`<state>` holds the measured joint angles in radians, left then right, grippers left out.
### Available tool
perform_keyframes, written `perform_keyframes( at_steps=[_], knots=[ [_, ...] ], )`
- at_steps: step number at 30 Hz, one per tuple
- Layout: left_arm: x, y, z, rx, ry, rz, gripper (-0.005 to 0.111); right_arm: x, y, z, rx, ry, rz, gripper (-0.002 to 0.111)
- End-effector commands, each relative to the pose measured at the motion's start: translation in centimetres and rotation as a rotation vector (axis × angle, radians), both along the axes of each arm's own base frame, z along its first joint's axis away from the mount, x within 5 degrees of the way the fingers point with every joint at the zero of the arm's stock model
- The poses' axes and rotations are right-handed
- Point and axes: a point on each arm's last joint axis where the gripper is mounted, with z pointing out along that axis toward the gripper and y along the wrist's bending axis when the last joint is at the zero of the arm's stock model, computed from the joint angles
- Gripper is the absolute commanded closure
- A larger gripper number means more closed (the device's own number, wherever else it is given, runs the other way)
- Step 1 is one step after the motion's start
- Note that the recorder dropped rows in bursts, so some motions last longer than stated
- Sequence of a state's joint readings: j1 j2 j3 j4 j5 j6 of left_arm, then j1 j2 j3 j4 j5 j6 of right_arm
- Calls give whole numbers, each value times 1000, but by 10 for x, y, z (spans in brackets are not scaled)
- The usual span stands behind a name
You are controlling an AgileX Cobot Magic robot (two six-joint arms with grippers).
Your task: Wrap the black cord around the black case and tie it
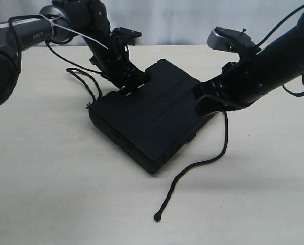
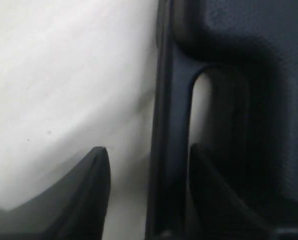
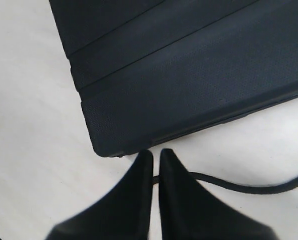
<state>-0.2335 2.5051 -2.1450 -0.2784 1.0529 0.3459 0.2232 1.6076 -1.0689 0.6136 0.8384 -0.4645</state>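
The black case [image 1: 152, 115] lies flat in the middle of the table. My left gripper [image 1: 131, 86] is at its far left edge. In the left wrist view that gripper [image 2: 149, 149] is open and straddles the bar of the case's slot handle [image 2: 171, 130]; one finger [image 2: 211, 195] sits in the slot, the other [image 2: 91, 195] outside over the table. My right gripper [image 1: 199, 102] is at the case's right corner, and in its own view it [image 3: 155, 154] is shut and empty above the black cord [image 3: 239, 188], just off the case's corner [image 3: 189, 75]. The cord [image 1: 213, 158] trails from there to its knobbed tip [image 1: 157, 217]. More cord [image 1: 85, 79] lies behind the case on the left.
The pale table [image 1: 49, 178] stretches wide in front and to the left of the case. A glossy robot cable [image 1: 299, 92] loops beside the right arm. The left arm's body [image 1: 19, 35] hangs over the table's back left.
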Motion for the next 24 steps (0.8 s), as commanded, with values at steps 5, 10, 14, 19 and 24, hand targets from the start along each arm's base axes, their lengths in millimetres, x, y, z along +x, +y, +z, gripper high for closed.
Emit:
perform_keyframes(
  at_steps=[5,10,14,19,24],
  knots=[
    [-4,-3,-9,-43,43,37,77,0,0,-1,-3,-3,2,104],
    [-13,-5,21,-89,97,82,107,0,0,-1,0,4,-10,104],
    [-19,-8,66,-172,42,58,107,0,0,-1,0,4,-10,104],
    [-25,2,116,-220,-39,120,107,0,0,-1,1,8,-16,104],
    [-23,29,129,-281,-9,266,107,-1,0,-1,7,21,-34,104]
  ],
)
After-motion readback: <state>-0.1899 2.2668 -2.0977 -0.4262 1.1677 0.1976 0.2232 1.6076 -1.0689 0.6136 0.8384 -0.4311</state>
